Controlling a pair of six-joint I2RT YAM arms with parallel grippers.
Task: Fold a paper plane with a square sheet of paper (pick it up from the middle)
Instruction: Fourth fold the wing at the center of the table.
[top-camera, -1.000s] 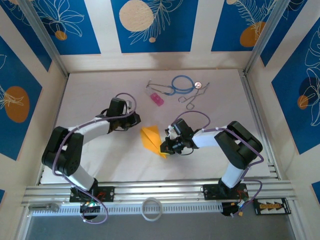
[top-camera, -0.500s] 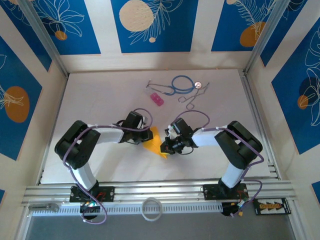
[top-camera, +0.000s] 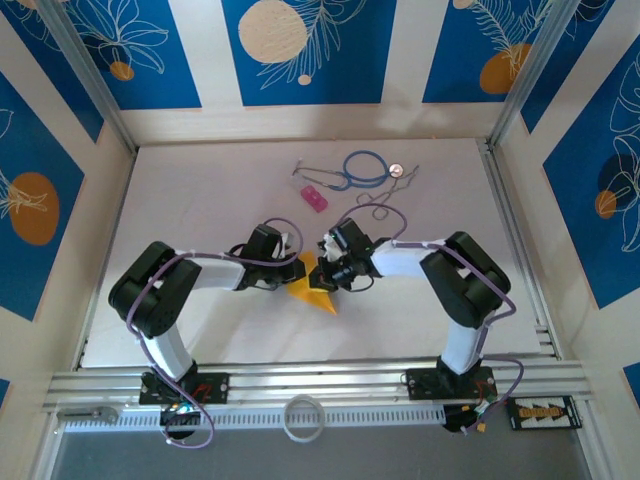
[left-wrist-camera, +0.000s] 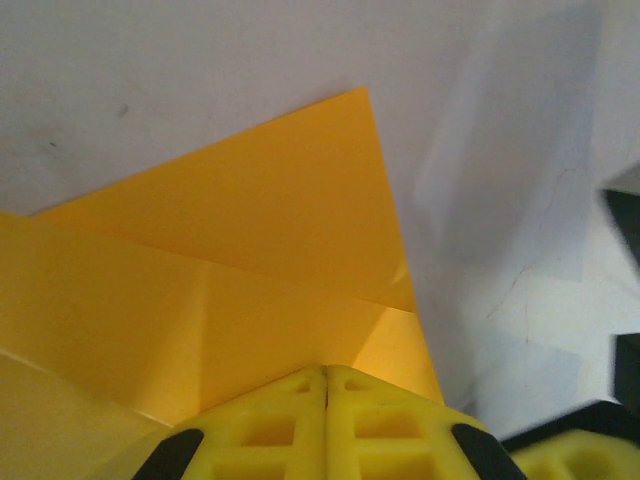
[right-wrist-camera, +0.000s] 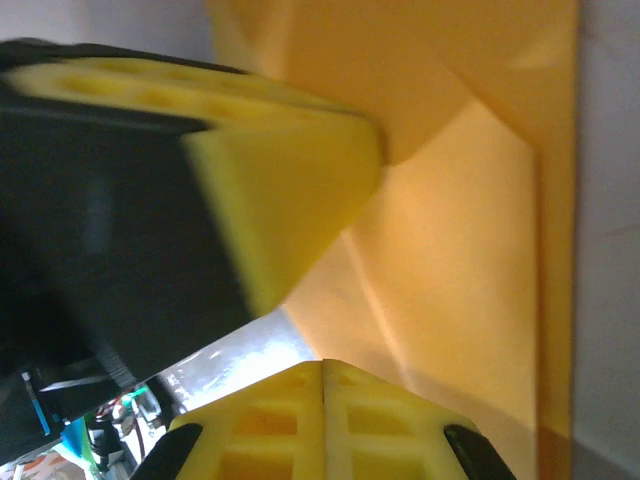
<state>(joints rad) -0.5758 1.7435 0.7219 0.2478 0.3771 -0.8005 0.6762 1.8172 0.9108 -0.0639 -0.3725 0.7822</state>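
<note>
Orange-yellow paper (top-camera: 316, 291) lies far-to-near, tip pointing nearward; left fingers (left-wrist-camera: 268, 432) and right fingers (right-wrist-camera: 268, 425) both closed.

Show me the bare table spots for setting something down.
Free: the far-left white table, between the left wall and the small pink block; also the near strip between the arm bases. Crowded: the centre, where both arms meet over the folded orange-yellow paper.

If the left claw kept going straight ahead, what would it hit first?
The folded orange paper: the shut left gripper rests at its edge. Beyond looks like bare table, though depth is unclear.
</note>
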